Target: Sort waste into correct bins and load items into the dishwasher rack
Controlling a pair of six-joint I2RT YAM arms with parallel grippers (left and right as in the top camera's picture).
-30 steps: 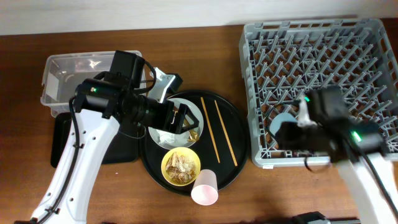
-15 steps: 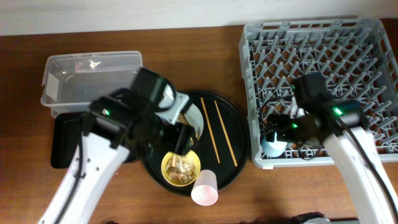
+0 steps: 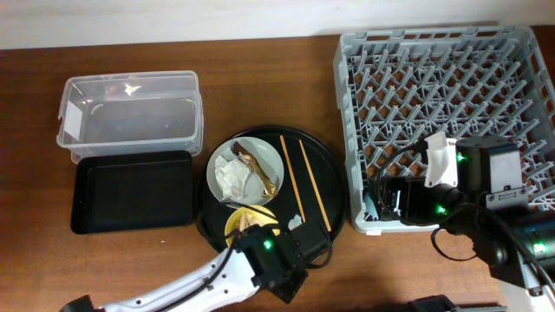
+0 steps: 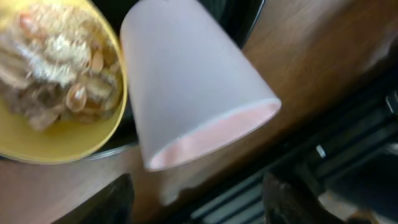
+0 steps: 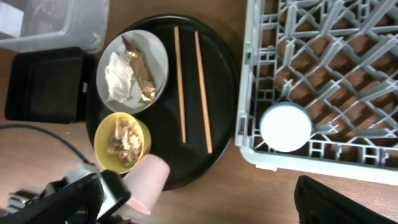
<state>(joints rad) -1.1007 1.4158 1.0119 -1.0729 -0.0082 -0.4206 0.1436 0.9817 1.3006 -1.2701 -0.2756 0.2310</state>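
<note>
In the left wrist view the pink cup (image 4: pixel 193 81) lies on its side just ahead of my open, empty left gripper (image 4: pixel 199 211), beside the yellow bowl (image 4: pixel 56 93) of beige food bits. Overhead, my left gripper (image 3: pixel 299 247) covers the cup. The plate (image 3: pixel 245 171) holds the white napkin (image 3: pixel 232 178) and the brown scrap (image 3: pixel 257 169). Two chopsticks (image 3: pixel 292 178) lie on the round black tray. The light blue cup (image 5: pixel 285 126) sits upside down in the rack (image 3: pixel 442 113). My right gripper (image 5: pixel 208 205) hangs open and empty high above the rack's front left corner.
The clear tub (image 3: pixel 130 108) stands at the back left with the shallow black tray (image 3: pixel 132 192) in front of it. The round black tray (image 3: pixel 334 186) lies between them and the rack. My left arm (image 3: pixel 217 290) reaches in from the front edge.
My left arm has swung from over the plate to the front edge, by the pink cup. My right gripper has let go of the blue cup in the rack and risen.
</note>
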